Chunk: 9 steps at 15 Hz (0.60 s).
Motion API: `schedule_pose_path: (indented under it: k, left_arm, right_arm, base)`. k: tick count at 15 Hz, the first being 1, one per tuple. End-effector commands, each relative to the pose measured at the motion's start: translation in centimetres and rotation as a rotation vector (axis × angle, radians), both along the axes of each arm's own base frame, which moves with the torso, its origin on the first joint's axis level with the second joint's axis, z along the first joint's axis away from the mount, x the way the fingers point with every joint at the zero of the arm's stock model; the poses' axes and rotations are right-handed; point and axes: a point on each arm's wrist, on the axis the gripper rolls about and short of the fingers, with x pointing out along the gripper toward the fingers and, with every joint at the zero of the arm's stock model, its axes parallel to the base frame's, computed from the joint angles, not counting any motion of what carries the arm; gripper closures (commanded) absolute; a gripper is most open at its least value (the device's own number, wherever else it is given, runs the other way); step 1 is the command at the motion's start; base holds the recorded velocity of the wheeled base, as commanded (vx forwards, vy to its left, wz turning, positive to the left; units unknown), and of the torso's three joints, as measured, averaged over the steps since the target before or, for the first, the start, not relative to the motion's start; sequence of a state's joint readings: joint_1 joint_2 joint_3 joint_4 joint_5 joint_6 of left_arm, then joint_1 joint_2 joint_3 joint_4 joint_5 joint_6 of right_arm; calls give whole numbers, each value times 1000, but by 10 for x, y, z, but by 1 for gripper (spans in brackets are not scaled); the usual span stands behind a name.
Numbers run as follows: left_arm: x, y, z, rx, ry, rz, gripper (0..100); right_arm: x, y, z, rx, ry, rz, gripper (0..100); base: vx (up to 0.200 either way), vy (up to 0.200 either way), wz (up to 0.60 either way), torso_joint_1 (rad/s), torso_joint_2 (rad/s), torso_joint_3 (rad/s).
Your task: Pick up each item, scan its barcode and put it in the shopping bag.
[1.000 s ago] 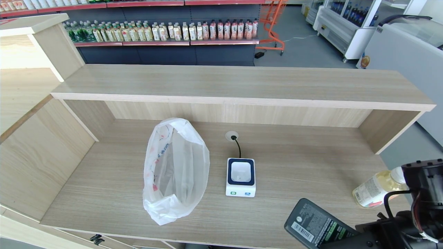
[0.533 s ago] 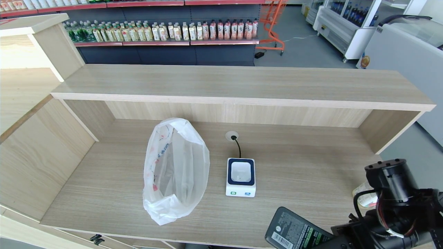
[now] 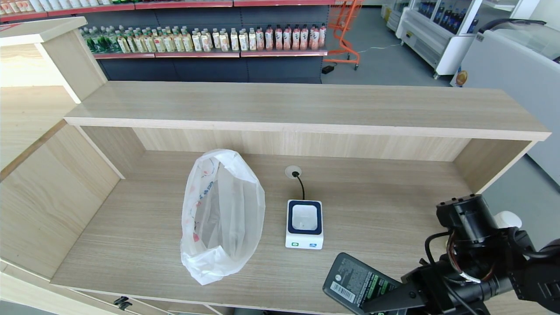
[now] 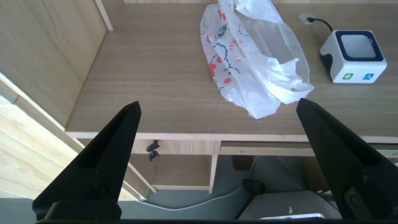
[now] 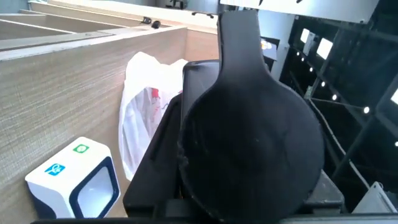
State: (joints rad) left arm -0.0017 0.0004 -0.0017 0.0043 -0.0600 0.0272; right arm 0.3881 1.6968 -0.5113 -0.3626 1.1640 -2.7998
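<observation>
- Black packet (image 3: 356, 282), just one, pinched in the right gripper (image 3: 390, 300) over the counter's (image 3: 385, 210) near right edge; white barcode sticker and green strip face up, print unreadable.
- One white scanner (image 3: 304, 224) mid-counter, one plastic bag (image 3: 221, 214) just left of it.
- Over at the left gripper (image 4: 217, 146), jaws spread wide.

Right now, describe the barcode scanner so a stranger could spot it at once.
Look at the lower wooden counter, near its middle. Right of the white plastic bag sits the scanner: a small white box with a dark-framed window on top and a black cable behind.
</observation>
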Motion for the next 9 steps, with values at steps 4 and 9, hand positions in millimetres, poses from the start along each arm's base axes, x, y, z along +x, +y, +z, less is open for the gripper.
schedule_pose_path:
  k: [4, 9]
  left_arm:
    - [0, 0, 0, 0, 0, 0, 0]
    - [0, 0, 0, 0, 0, 0, 0]
  right_arm:
    - [2, 16, -5, 22, -54, 89, 100]
    - [-3, 7, 4, 23, -29, 50, 100]
  base:
    - [0, 0, 0, 0, 0, 0]
    - [0, 0, 0, 0, 0, 0]
